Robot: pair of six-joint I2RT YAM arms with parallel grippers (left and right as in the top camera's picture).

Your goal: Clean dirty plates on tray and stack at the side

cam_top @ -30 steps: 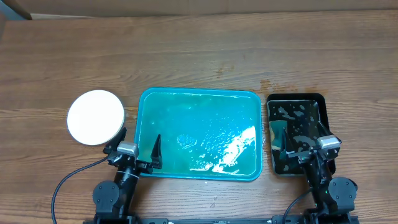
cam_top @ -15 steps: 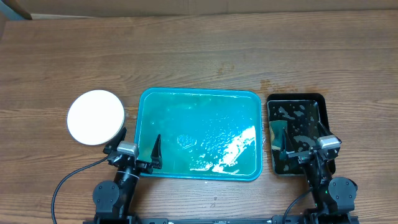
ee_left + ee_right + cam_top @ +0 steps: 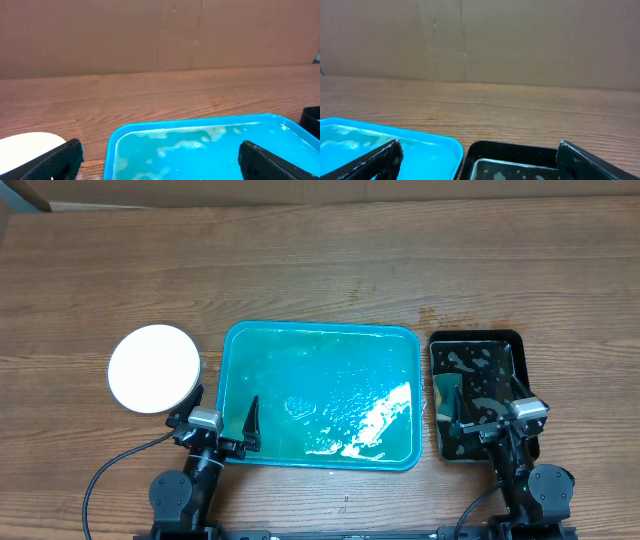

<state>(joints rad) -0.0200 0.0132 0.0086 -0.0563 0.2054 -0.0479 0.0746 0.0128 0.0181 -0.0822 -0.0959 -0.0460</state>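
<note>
Currently the left hand (image 3: 218, 420) and right hand (image 3: 484, 414) both stand spread wide, gripping nothing. The tray (image 3: 320, 327) lies between them, its long axis running from one hand to the other. The plates (image 3: 154, 368), only a white top face showing, rest on the tabletop (image 3: 320, 260) just ahead and outboard of the left hand.
</note>
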